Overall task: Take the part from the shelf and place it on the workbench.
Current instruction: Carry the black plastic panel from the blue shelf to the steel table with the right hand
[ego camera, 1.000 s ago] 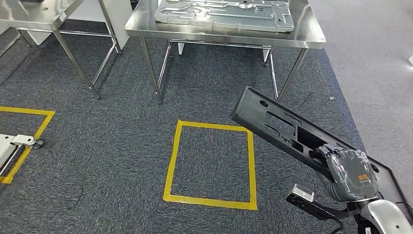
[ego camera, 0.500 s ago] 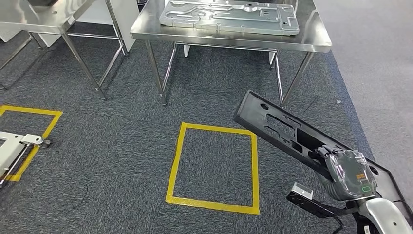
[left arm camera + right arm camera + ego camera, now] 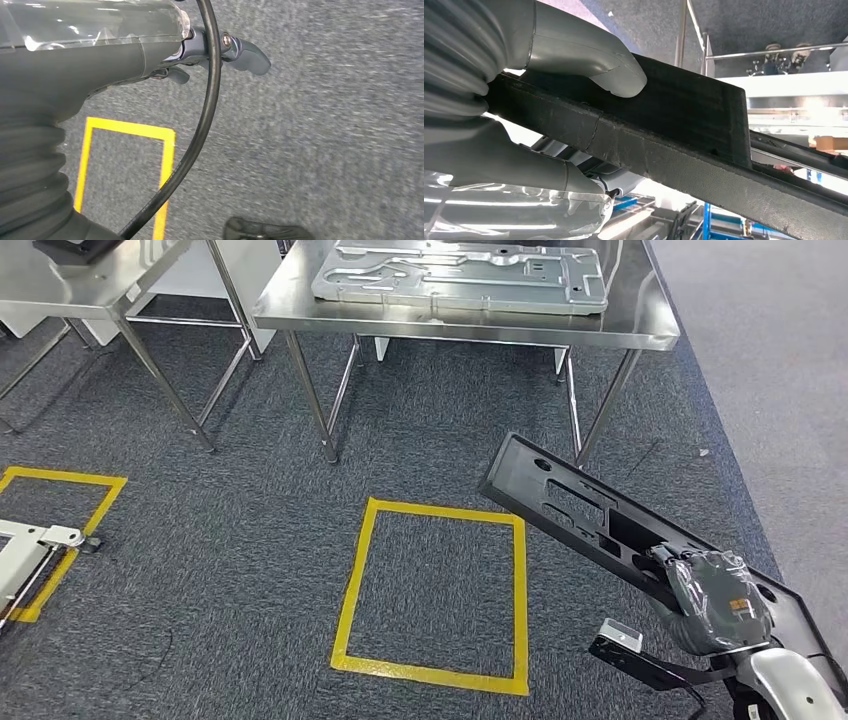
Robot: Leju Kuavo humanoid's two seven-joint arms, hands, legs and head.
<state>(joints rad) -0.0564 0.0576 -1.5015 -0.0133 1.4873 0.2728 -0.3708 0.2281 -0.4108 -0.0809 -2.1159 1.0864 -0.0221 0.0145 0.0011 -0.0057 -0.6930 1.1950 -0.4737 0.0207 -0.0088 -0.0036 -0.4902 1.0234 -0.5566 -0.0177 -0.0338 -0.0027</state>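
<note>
My right hand (image 3: 712,598) clamps the black part (image 3: 590,523) at lower right of the head view, fingers wrapped on its edge so it stays tilted over the carpet. Left hand (image 3: 100,45) hangs, fingers open, holding nothing.

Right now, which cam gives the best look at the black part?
Head view: it shows most of the black part, cutouts included, with the right hand gripping it over the carpet. The right wrist view gives a close look at one edge under the thumb. The left wrist view looks at carpet.
</note>
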